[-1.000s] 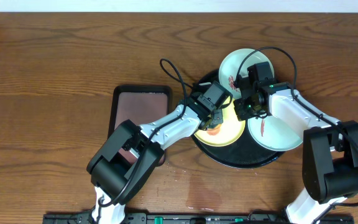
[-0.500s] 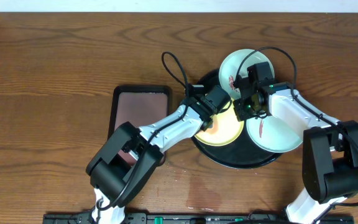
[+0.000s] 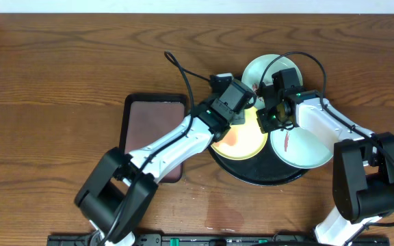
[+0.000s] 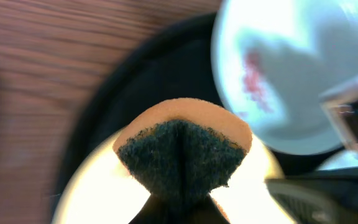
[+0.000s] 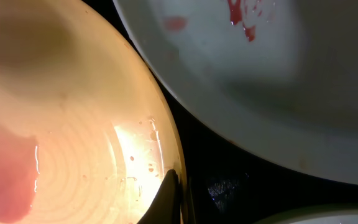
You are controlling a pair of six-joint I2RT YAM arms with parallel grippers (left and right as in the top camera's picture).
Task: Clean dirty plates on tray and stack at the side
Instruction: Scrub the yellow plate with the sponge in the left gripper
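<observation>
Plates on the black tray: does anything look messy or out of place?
Yes. All three plates carry red smears: the yellow plate, the far green plate and the near green plate. The far green one also juts out past the tray's rim instead of lying fully inside.

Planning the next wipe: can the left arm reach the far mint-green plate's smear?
Probably yes: its sponge hovers beside the far mint-green plate, smear uncovered; the right end effector pinches the yellow plate.
</observation>
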